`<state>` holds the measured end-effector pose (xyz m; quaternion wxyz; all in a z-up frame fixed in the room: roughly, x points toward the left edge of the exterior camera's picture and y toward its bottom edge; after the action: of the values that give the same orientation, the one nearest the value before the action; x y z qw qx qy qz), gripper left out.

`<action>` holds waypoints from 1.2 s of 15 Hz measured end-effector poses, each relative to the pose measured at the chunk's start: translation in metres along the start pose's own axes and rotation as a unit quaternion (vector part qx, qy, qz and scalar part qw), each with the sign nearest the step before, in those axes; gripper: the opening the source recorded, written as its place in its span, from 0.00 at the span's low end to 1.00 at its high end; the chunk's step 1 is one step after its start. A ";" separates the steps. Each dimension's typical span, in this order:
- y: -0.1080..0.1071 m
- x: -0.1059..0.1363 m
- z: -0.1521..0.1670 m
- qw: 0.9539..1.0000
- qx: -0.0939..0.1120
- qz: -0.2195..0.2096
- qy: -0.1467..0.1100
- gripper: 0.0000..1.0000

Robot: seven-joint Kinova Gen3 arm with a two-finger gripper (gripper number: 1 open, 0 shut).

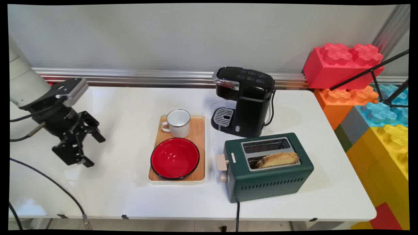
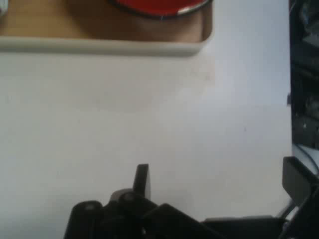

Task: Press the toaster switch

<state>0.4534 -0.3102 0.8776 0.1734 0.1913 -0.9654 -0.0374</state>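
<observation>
White table [image 1: 114,182] — jaws [image 1: 93,150] spread wide, beside tray [image 1: 200,130].

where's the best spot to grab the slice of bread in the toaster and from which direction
Probably the crust edge of the bread slice that pokes above the near slot of the green toaster, taken from straight above. Only that top strip is exposed; the slot walls hide the rest. The slice leans along the slot, so pinch across its thin faces. The end effector is open, away to the left of the tray.
</observation>
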 end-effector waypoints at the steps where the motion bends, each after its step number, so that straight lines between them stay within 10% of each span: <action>1: 0.002 0.007 0.000 1.000 -0.002 0.001 0.011 1.00; 17: 0.034 0.112 -0.013 0.989 -0.004 0.013 0.148 1.00; 18: 0.035 0.114 -0.014 0.989 -0.004 0.014 0.149 0.00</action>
<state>0.3472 -0.3215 0.9316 0.3163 0.1803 -0.9313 -0.0096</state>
